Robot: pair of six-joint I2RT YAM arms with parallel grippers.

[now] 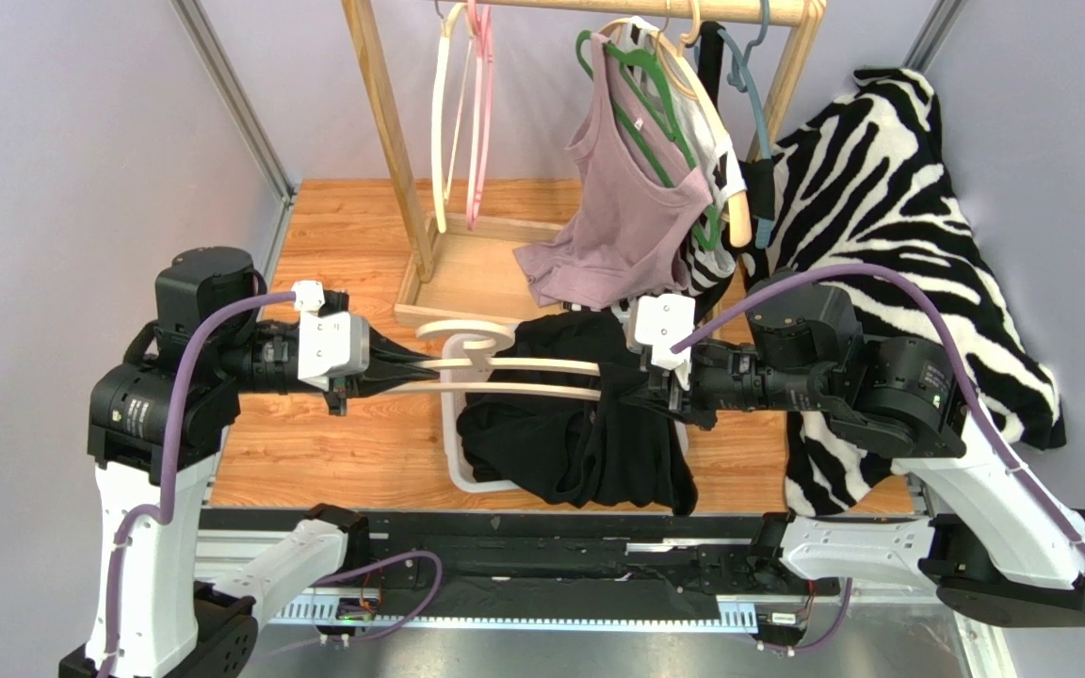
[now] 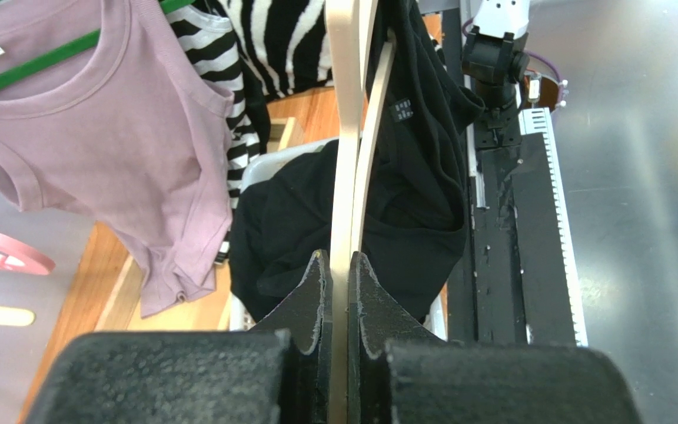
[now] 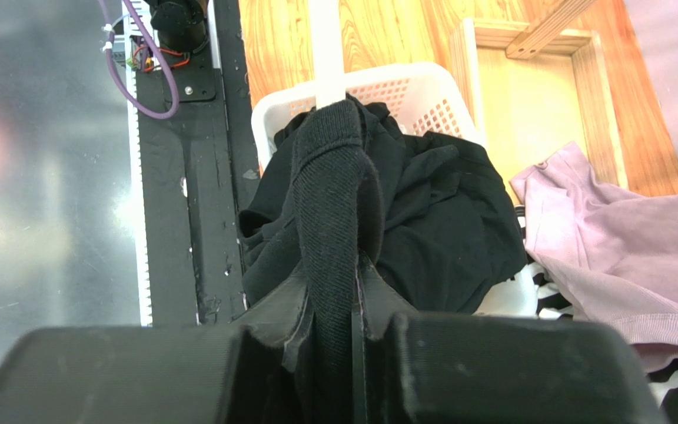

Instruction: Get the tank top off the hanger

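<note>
Mauve top [image 1: 629, 212] on green hanger [image 2: 51, 55], wooden rack [image 1: 393, 141]; zebra-print blanket [image 1: 902, 184] right; white basket [image 3: 413, 93] on wood counter [image 1: 350, 240].

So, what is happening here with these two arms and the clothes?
Two robot arms are taking a black tank top off a cream hanger. The left fingers are shut on the hanger, holding it out above a white basket. The right fingers pinch the top's strap where it wraps the hanger's far end. The top is not yet off, and most of it droops over the basket.
</note>
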